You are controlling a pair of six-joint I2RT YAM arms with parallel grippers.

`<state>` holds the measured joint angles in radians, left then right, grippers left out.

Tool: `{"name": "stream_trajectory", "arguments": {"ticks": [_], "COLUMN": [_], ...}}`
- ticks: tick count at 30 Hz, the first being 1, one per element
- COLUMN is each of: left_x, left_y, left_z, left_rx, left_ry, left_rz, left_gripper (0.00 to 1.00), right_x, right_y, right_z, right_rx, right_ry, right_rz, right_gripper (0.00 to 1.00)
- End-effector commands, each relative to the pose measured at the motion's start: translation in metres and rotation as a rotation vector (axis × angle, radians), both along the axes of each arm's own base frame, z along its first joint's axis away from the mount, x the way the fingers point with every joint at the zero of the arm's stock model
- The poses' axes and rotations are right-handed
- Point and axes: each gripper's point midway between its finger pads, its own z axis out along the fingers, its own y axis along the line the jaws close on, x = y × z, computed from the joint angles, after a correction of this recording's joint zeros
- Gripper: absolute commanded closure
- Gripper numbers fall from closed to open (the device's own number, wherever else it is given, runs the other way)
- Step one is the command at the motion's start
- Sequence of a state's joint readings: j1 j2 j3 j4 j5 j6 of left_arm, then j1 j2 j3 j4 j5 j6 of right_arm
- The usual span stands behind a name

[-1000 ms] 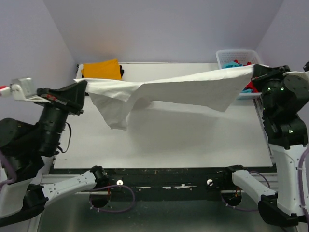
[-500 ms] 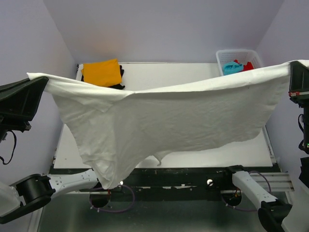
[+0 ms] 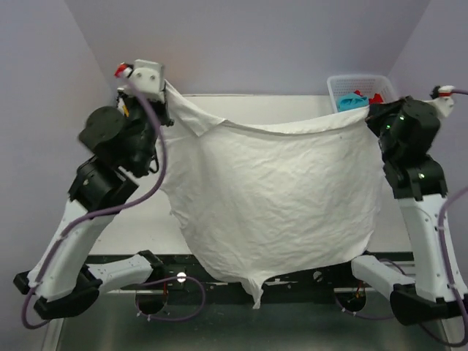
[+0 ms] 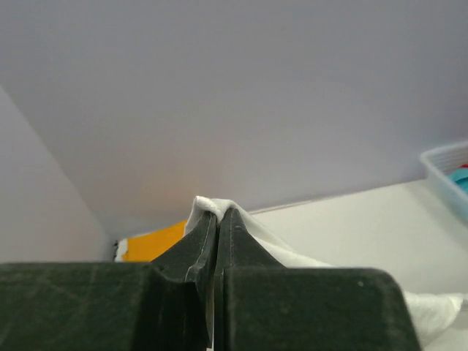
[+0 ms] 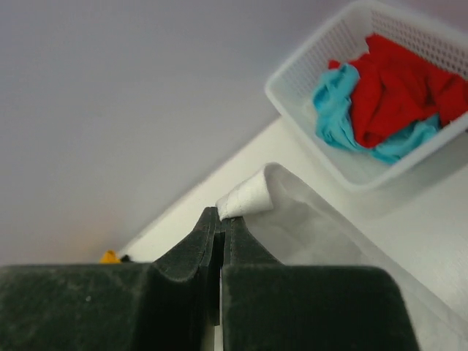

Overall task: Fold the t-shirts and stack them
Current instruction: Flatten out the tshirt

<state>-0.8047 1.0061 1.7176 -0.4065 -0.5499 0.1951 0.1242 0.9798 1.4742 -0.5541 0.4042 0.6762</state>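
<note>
The white t-shirt [image 3: 270, 197] hangs spread like a sheet between my two grippers, and its lower edge drops past the table's near edge. My left gripper [image 3: 167, 86] is raised at the back left, shut on one top corner of the shirt. In the left wrist view the cloth [image 4: 208, 205] pokes out above the left gripper [image 4: 218, 213]. My right gripper [image 3: 368, 110] is shut on the other top corner at the back right. A rolled bit of the cloth [image 5: 245, 197] sticks out above that gripper [image 5: 221, 214].
A folded orange t-shirt [image 4: 150, 245] lies at the table's back left corner. The white lattice basket [image 3: 344, 80] at the back right holds a red t-shirt [image 5: 398, 88] and a turquoise one [image 5: 336, 110]. The white table [image 3: 248, 106] shows behind the hanging shirt.
The left arm has swung back toward the far wall. The white shirt still hangs down from its two held corners.
</note>
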Motion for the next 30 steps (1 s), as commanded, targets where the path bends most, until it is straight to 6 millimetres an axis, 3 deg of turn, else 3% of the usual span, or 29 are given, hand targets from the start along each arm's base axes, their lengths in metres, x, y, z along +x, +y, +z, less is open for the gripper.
{"name": "stream_trajectory", "arguments": {"ticks": [1, 4, 11, 13, 16, 20, 23, 28, 30], "left_x": [0.091, 0.143, 0.265, 0.292, 0.327, 0.360, 0.370, 0.361, 0.347], "left_y": [0.012, -0.008, -0.020, -0.021, -0.023, -0.026, -0.028, -0.009, 0.002], "left_z": [-0.061, -0.117, -0.252, -0.282, -0.318, -0.335, -0.344, -0.340, -0.322], "left_rx": [0.036, 0.075, 0.148, 0.144, 0.119, 0.048, 0.011, -0.018, -0.044], "left_ry": [0.135, 0.244, 0.559, 0.622, 0.712, 0.725, 0.728, 0.710, 0.681], "left_rz": [0.205, 0.145, 0.175, 0.214, 0.239, 0.261, 0.272, 0.374, 0.410], "left_gripper": [1.00, 1.00, 1.00, 1.00, 1.00, 1.00, 1.00, 1.00, 1.00], "right_x": [0.052, 0.083, 0.154, 0.173, 0.197, 0.220, 0.234, 0.237, 0.228], "right_y": [-0.007, -0.003, 0.007, 0.010, 0.006, -0.002, -0.006, -0.002, -0.002], "right_z": [-0.080, -0.140, -0.259, -0.284, -0.307, -0.317, -0.321, -0.314, -0.298], "right_rx": [0.033, 0.027, -0.031, -0.051, -0.080, -0.113, -0.142, -0.143, -0.137], "right_ry": [0.144, 0.243, 0.457, 0.494, 0.530, 0.527, 0.526, 0.519, 0.500], "right_rz": [-0.094, -0.098, -0.082, -0.069, -0.102, -0.154, -0.178, -0.151, -0.146], "right_gripper": [0.99, 0.99, 0.99, 0.99, 0.99, 0.99, 0.99, 0.99, 0.99]}}
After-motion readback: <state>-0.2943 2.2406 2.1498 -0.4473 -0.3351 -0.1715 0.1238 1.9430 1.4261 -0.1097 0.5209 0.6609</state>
